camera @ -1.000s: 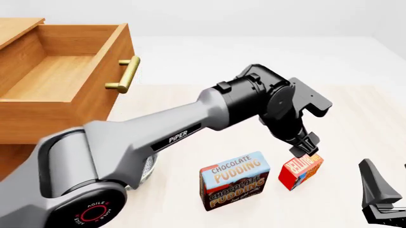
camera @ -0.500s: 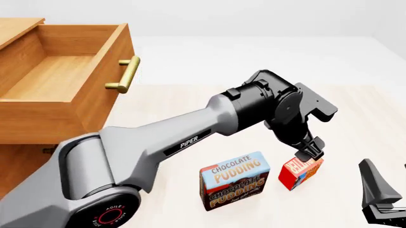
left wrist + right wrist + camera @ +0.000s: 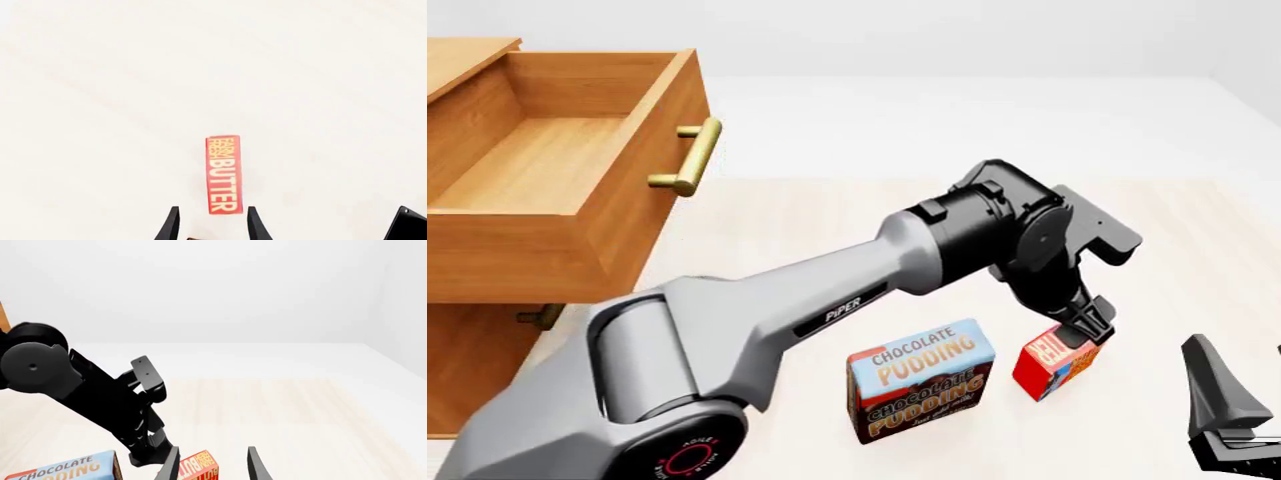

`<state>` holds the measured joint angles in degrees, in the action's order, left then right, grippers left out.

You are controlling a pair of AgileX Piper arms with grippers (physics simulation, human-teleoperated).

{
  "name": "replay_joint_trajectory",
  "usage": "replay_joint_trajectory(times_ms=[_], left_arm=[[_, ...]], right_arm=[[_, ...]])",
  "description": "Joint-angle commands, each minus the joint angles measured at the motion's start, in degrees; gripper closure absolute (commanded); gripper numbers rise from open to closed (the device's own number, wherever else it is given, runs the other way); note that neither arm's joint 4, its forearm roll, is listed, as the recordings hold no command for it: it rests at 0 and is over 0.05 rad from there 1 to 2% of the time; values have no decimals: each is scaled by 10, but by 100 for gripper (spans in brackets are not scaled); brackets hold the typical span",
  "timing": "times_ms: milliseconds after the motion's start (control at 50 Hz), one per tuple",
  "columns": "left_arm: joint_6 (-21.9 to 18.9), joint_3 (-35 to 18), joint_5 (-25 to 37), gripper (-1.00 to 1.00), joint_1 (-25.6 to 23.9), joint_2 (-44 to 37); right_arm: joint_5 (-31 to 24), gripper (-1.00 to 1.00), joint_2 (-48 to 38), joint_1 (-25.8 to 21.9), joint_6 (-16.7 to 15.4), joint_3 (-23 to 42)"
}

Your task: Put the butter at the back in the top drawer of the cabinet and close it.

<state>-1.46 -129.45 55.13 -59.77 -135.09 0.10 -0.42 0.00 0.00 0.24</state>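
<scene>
One red butter box (image 3: 1060,364) with yellow "BUTTER" lettering stands near the desk's (image 3: 827,220) front edge beside one Chocolate Pudding box (image 3: 920,379). Left pincer (image 3: 1088,328) spread just above it, gripping nothing; right pincer (image 3: 212,465) spread, empty. Top drawer (image 3: 561,170) open

We read "FARM FRESH BUTTER" down the red butter (image 3: 223,175) box, "CHOCOLATE PUDDING" printed twice on the blue-and-brown pudding box (image 3: 921,380), "PIPER" along the left arm (image 3: 827,300), and "AGILE X" ringing its elbow joint.
</scene>
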Motion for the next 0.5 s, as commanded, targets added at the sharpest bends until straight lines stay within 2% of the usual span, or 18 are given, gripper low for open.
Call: replay_joint_trajectory(times_ms=[20,200,500], left_arm=[[6,-5,-1,-100,0,-8],[7,-6,-4,-100,2,-10],[15,-52,15,-100,-5,-42]], right_arm=[[0,-100,0,0,0,0],[0,-100,0,0,0,0],[0,-100,0,0,0,0]])
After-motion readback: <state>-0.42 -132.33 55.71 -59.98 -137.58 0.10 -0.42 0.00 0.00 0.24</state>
